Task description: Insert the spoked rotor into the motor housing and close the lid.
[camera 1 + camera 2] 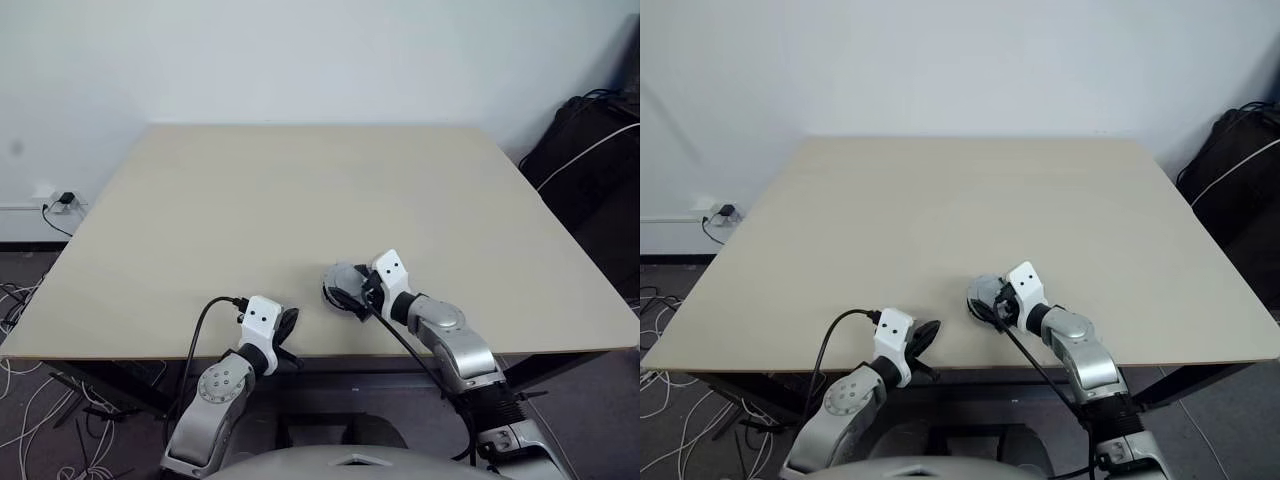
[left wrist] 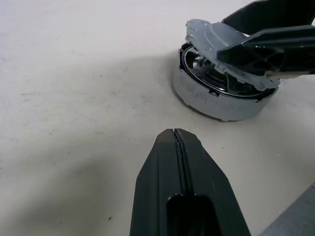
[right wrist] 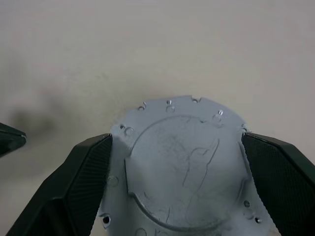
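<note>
The lid (image 3: pixel 179 162), a silver-grey disc, lies tilted on top of the motor housing (image 2: pixel 211 101), a low round silver-walled drum near the table's front edge. My right gripper (image 3: pixel 177 140) is open, with one black finger (image 3: pixel 83 172) close beside each edge of the lid. Under the raised side of the lid I see a dark ring and pale metal parts inside the housing; I cannot tell the spoked rotor apart there. My left gripper (image 2: pixel 174 135) is shut and empty. It sits a short way to the left of the housing, at the table's front edge (image 1: pixel 288 325).
The beige table (image 1: pixel 300 190) stretches bare behind the housing. A black bag (image 1: pixel 590 170) with a white cord stands off the table's right side. Cables lie on the floor at the left, and a socket is on the wall there.
</note>
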Motion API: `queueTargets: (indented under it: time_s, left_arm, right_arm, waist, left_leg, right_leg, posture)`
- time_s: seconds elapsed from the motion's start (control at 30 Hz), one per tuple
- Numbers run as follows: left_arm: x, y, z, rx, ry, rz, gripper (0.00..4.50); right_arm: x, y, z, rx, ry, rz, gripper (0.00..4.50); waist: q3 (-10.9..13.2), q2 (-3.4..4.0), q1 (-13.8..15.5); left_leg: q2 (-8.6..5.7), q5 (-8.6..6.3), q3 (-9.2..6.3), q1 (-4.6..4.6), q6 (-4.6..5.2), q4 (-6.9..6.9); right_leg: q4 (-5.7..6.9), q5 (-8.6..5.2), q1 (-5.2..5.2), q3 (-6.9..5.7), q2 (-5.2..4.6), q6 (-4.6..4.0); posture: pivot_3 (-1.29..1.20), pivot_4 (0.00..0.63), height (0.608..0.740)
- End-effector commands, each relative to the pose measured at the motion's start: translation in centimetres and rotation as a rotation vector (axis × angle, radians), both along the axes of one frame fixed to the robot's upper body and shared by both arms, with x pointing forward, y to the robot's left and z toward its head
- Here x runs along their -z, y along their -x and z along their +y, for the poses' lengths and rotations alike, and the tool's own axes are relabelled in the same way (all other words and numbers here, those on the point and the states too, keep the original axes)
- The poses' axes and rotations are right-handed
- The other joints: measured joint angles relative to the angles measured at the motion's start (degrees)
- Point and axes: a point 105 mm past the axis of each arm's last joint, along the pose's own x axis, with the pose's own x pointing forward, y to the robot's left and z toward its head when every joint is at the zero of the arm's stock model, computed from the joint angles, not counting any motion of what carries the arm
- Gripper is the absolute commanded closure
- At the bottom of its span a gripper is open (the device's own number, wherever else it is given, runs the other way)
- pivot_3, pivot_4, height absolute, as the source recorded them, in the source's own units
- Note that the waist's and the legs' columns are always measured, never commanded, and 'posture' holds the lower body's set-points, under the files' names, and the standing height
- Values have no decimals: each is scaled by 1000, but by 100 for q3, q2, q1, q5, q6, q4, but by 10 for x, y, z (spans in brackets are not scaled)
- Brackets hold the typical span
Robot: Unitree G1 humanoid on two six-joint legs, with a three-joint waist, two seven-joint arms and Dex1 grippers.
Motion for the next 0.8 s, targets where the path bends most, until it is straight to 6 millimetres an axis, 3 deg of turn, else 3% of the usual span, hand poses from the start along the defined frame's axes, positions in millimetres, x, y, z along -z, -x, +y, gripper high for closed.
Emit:
queueTargets:
  time_s: [0.03, 0.1, 0.27, 0.8]
  left_arm:
    - [-15, -5, -1, -5, 17, -57, 4500]
    - [-15, -5, 0, -9, 18, -57, 4500]
    - [-15, -4, 0, -14, 19, -57, 4500]
    - [-15, -6, -2, -8, 25, -58, 4500]
  right_arm:
    - [-10, -7, 3, -15, 1, -49, 23]
    - [-8, -8, 2, -9, 8, -45, 23]
    - [-7, -7, 0, -3, 13, -45, 1225]
    - [-4, -6, -2, -12, 49, -9, 1235]
  waist:
    - [0, 1, 0]
    - [-1, 2, 0]
    - [-4, 5, 1]
    - [-7, 8, 2]
  left_leg:
    - [0, 0, 0, 0, 0, 0]
    - [0, 0, 0, 1, 0, 0]
    - [0, 0, 0, 2, 0, 1]
    - [0, 0, 0, 6, 0, 1]
  right_leg:
    - [0, 0, 0, 0, 0, 0]
    - [0, 0, 1, 0, 0, 0]
    - [1, 0, 2, 0, 0, 0]
    - [1, 0, 8, -1, 0, 0]
  posture:
    - [0, 0, 740]
    - [0, 0, 740]
    - [0, 0, 740]
    - [0, 0, 740]
